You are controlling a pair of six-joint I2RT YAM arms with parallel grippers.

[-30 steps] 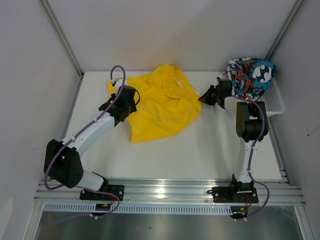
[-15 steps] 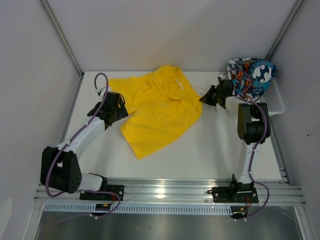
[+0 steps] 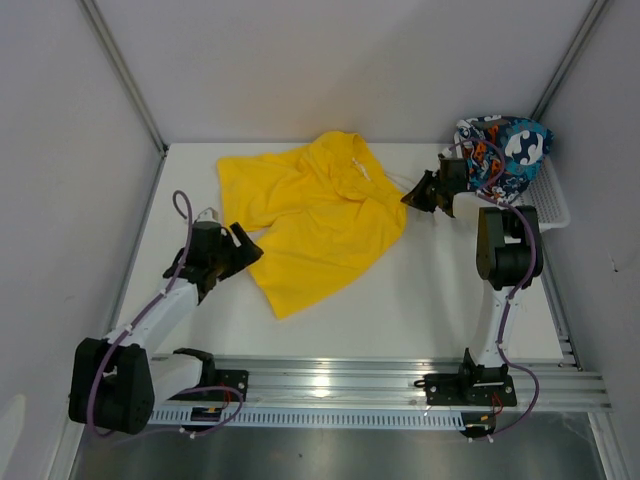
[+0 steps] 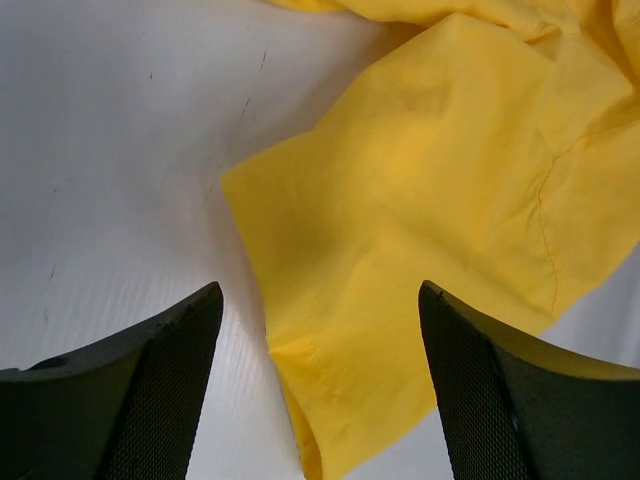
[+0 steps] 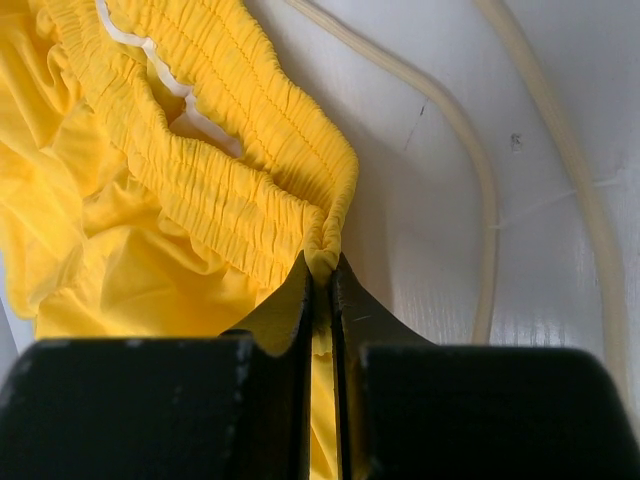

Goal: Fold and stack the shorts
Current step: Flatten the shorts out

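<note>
Pinching the waistband of the yellow shorts (image 3: pixel 315 220), our right gripper (image 5: pixel 322 268) is clamped tight right of centre in the overhead view; our left gripper (image 4: pixel 320 292) gapes wide, holding nothing, beside the leg hem at centre-left. We see the printed shorts (image 3: pixel 505 150) heaped upper right on the white basket (image 3: pixel 553 208)

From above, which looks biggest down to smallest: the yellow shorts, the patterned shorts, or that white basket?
1. yellow shorts: spread out, clearly largest.
2. patterned shorts: bunched into a heap.
3. white basket: only a strip shows; the patterned shorts cover the rest, so its place is unsure.
</note>
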